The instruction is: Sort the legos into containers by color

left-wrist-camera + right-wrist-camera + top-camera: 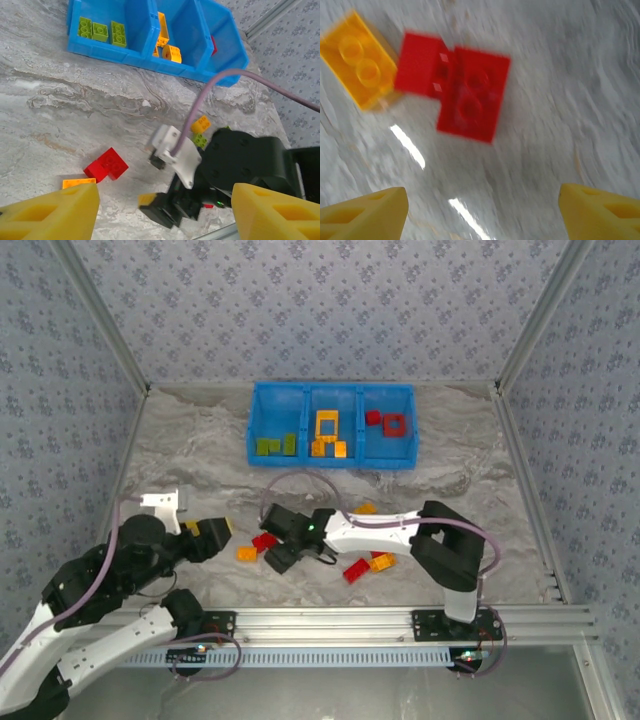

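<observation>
Right claw point(480, 212): wide open, holding nothing. It hovers low over the table. The wrist view is blurred, but 2 red legos point(465, 92) lie touching each other just ahead of the fingers. A yellow-orange lego point(362, 60) sits just beside them on the left.

From above, the same claw point(278, 540) is near the table's middle, next to that red pair point(264, 540).

Left claw point(212, 532): also open and empty. It's raised over the left side of the table and points toward the right claw.

Tray point(380, 462): far middle of the table, 3 compartments:
- left: green bricks point(275, 445)
- middle: orange bricks point(327, 440)
- right: red bricks point(388, 422)

Still loose:
- a red brick point(355, 570) and an orange brick point(381, 562), close together by the right forearm
- 1 more orange point(365, 508) beyond that arm, with a green one point(200, 140) just beside it
</observation>
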